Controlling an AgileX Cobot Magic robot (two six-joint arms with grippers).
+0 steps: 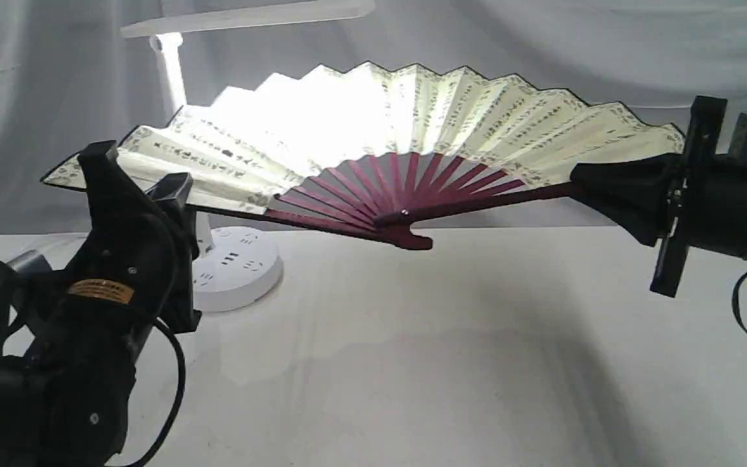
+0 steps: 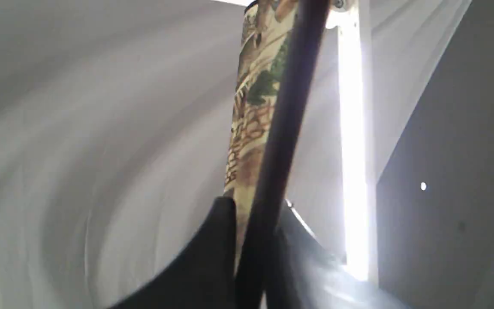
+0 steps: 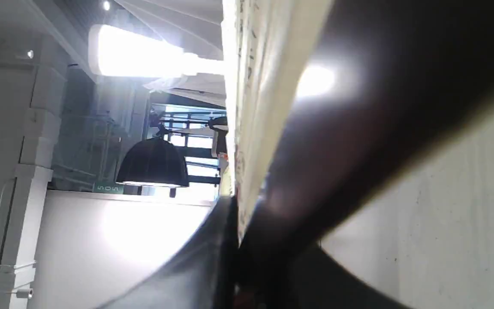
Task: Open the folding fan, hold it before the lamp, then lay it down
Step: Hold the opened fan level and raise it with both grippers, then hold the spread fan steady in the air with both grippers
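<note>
The folding fan is spread fully open and held in the air above the table, its cream leaf lit from behind. Dark maroon ribs meet at the pivot. The white lamp stands behind its left half, with the bar head, stem and round base showing. My left gripper is shut on the fan's left guard. Over at the other end, my right gripper is shut on the right guard, beside the leaf's edge.
A white cloth-covered table lies below the fan, with a grey draped backdrop behind. A black cable hangs from the left arm. Another cable loops under the right arm.
</note>
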